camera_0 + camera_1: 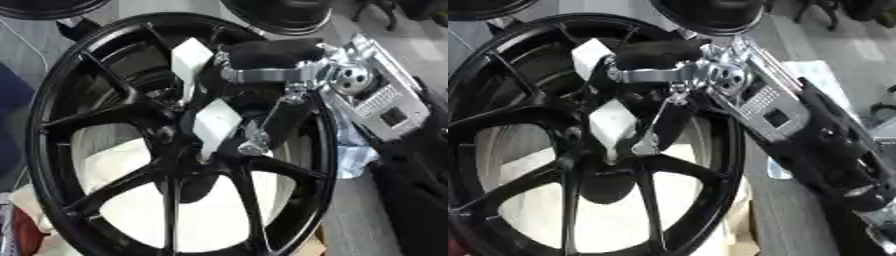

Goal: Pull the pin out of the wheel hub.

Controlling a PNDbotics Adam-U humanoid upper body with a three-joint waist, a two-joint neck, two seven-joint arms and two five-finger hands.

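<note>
Over wheel hub (pixel 171 137) | right hand (pixel 254 75) | grey floor (pixel 815 35) beyond

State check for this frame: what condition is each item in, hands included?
Wheel: black, spoked, face toward the camera.
Hub: at the spokes' centre, partly hidden by the hand.
Right hand: over the hub, white-tipped fingers at it; grip unclear.
Pin: cannot be made out.
Left hand: not in view.
</note>
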